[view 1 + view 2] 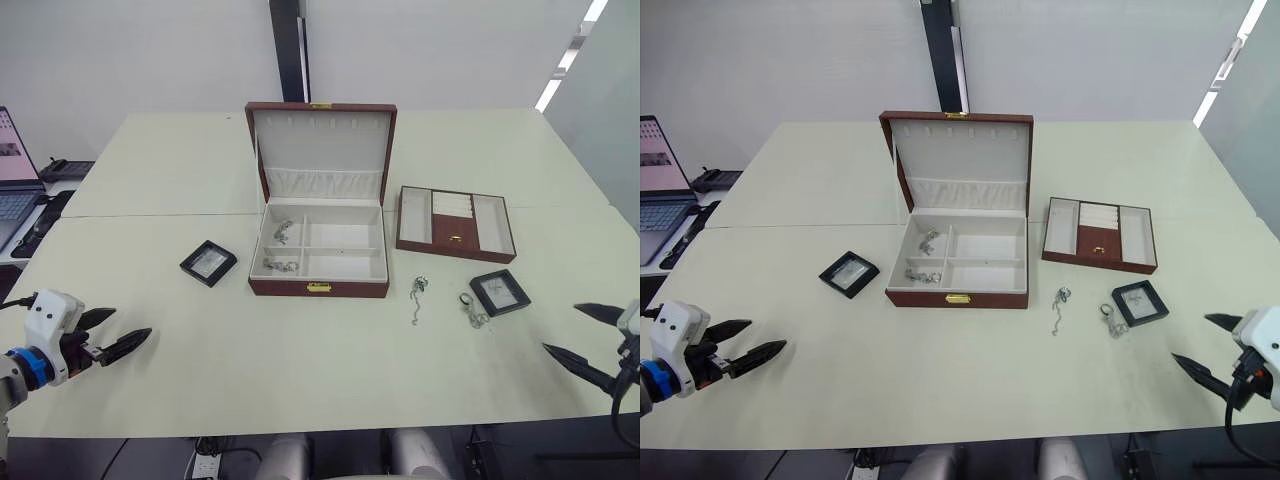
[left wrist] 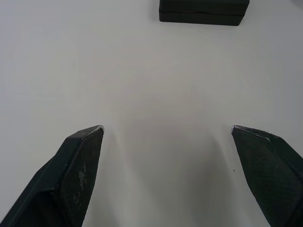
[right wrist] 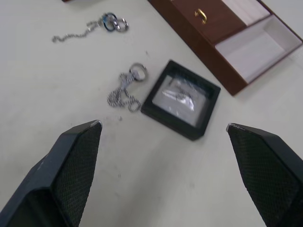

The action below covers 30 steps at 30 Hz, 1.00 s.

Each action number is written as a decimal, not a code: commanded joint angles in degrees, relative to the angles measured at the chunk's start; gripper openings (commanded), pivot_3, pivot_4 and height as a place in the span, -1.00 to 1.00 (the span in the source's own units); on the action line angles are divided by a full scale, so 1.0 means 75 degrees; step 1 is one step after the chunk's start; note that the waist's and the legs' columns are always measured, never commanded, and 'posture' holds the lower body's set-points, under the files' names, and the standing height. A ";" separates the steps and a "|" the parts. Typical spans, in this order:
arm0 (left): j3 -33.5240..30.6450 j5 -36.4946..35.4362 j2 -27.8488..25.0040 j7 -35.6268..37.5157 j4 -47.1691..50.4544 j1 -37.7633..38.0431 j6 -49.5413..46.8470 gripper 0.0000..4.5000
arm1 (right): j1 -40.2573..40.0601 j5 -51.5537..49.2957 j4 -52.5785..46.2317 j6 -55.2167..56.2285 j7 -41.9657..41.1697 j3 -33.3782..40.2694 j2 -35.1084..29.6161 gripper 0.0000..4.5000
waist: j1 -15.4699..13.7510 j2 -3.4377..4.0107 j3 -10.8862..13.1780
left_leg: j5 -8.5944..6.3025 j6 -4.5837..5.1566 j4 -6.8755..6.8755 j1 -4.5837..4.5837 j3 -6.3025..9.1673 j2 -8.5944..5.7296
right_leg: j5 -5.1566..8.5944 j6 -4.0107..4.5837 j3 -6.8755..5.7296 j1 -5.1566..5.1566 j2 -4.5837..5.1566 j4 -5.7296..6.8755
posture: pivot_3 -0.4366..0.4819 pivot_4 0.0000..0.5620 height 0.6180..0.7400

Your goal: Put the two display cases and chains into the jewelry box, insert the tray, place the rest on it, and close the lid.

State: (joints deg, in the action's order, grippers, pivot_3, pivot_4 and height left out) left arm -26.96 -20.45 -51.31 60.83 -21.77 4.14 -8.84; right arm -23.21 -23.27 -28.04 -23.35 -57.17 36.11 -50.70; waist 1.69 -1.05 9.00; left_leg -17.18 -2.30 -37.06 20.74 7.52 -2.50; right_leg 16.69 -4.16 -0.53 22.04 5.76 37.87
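Observation:
The jewelry box (image 1: 290,288) stands open at the table's middle, its lid (image 1: 322,150) upright. Silvery chains (image 1: 282,234) lie in its left compartments. One display case (image 1: 208,263) rests left of the box, ahead of my open left gripper (image 1: 132,323), which hovers near the front left edge. The tray (image 1: 430,246) sits right of the box. In front of it lie a thin chain (image 1: 418,298), a ring-topped chain (image 3: 125,90) and the second display case (image 3: 182,99). My right gripper (image 1: 561,328) is open, empty, right of that case.
A laptop (image 1: 15,180) and dark gear sit on a side desk at the far left. A dark post (image 1: 290,50) rises behind the table. The cream table (image 1: 300,380) has a seam running across behind the box.

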 commanded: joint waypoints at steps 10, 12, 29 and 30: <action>0.0042 -0.0374 -0.0105 0.0003 0.1205 -0.0402 -0.0378 0.99 | 0.4151 -0.1881 -0.1863 -0.1725 0.0543 -0.3468 -0.0206 1.00 | 0.0008 -0.0001 0.0000 | 0.0003 -0.0005 -0.0004 0.0005 0.0019 0.0009 | 0.0000 0.0000 -0.0004 0.0004 0.0005 0.0000 | -0.05 -0.47 1.00; 0.0127 -0.0336 -0.0114 -0.0045 0.1406 -0.0433 -0.0466 0.99 | 0.4864 -0.1959 -0.1776 -0.1943 0.0622 -0.4078 -0.0002 1.00 | 0.0018 -0.0002 0.0000 | 0.0007 -0.0013 -0.0003 0.0006 0.0020 0.0009 | 0.0000 0.0000 -0.0004 0.0006 0.0004 -0.0003 | -0.05 -0.47 1.00; 0.1940 0.0330 0.0324 -0.0595 0.1390 -0.2670 -0.1057 0.32 | 0.6682 -0.1121 -0.1028 -0.1961 0.0804 -0.6251 0.1224 1.00 | 0.0033 -0.0006 -0.0002 | 0.0020 -0.0035 -0.0010 0.0013 0.0022 -0.0009 | -0.0001 0.0000 -0.0007 0.0025 0.0003 0.0014 | -0.05 -0.47 1.00; 0.2110 0.0502 0.0374 -0.0692 0.1301 -0.2793 -0.1020 0.16 | 0.6690 -0.1093 -0.1029 -0.1964 0.0842 -0.6283 0.1272 1.00 | 0.0045 -0.0006 -0.0002 | 0.0020 -0.0035 -0.0009 0.0014 0.0020 -0.0011 | -0.0001 0.0001 -0.0006 0.0027 -0.0002 0.0014 | -0.05 -0.47 1.00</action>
State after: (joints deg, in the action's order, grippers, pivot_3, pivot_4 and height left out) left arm -11.59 -18.12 -48.34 56.68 -11.63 -15.82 -17.02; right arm 25.91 -31.90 -34.68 -38.58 -51.18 -11.11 -41.70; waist 2.02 -1.09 8.99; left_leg -17.04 -2.57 -37.13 20.84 7.66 -2.58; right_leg 16.68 -4.15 -0.57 22.25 5.73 37.98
